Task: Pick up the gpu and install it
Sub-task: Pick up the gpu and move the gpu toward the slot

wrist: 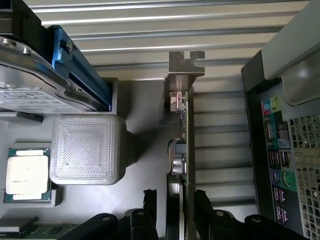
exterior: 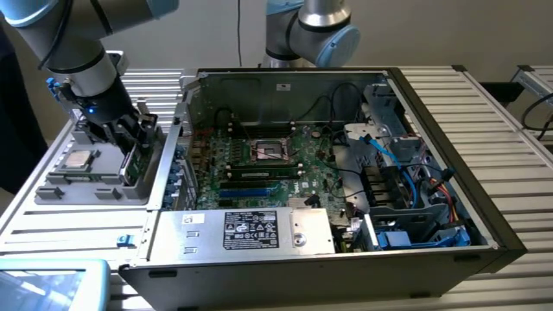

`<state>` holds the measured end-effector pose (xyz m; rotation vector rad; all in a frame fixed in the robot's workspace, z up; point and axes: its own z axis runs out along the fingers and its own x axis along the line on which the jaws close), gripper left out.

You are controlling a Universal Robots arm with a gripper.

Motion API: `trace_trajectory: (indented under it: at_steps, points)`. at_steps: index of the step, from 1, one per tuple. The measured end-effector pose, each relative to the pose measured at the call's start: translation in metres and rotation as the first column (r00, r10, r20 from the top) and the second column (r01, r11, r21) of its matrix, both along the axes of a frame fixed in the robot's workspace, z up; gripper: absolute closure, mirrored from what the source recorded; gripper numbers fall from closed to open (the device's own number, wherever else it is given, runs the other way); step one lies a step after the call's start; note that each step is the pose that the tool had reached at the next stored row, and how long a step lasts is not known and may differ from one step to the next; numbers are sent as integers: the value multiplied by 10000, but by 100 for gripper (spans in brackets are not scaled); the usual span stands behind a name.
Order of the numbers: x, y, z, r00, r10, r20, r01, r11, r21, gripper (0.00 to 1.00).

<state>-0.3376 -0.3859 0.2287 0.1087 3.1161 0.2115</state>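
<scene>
The gpu [exterior: 129,166] stands on edge in a slot of the grey holder tray [exterior: 87,188], on the exterior view's left of the open computer case [exterior: 441,136]. In the wrist view the gpu [wrist: 184,130] appears edge-on, its silver end bracket [wrist: 184,64] at the far end. My gripper [exterior: 131,137] hangs low over it, and in the wrist view the gripper [wrist: 175,199] is open. Its black fingers [wrist: 149,199] straddle the card, one on each side, with a gap showing on at least one side. The motherboard [exterior: 259,155] lies exposed inside the case.
The tray also holds a processor chip [wrist: 27,172], a silver drive [wrist: 30,95] on a blue carrier and a raised grey block [wrist: 85,147]. The case's rear port panel [wrist: 280,150] is close beside the card. A power supply [exterior: 250,230] sits along the case's near side in the exterior view. A second arm [exterior: 311,32] stands behind.
</scene>
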Motion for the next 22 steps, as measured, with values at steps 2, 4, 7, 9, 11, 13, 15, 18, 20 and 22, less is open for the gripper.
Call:
trace_trajectory:
  at_steps: [2,4,7,9,11,13,15,18,20,22]
  points:
    - [0,0,-14,10000,0,0,0,10000,0,56]
    - [0,-1,-14,10000,0,-3,0,10000,-1,56]
    - [2,0,-29,10000,1,-7,-1,10000,-28,56]
    - [2,1,-43,10000,0,-8,0,10000,-54,56]
    - [2,1,-53,10000,0,-7,-1,10000,-74,56]
    - [3,2,-61,10000,0,-8,0,10000,-94,56]
    - [5,4,-69,10000,0,-8,0,9999,-101,56]
    - [17,26,-80,10000,-1,-6,1,9999,-105,56]
    - [21,35,-84,10000,-1,-7,1,9999,-109,56]
    - [21,35,-89,10000,0,-7,0,9999,-110,56]
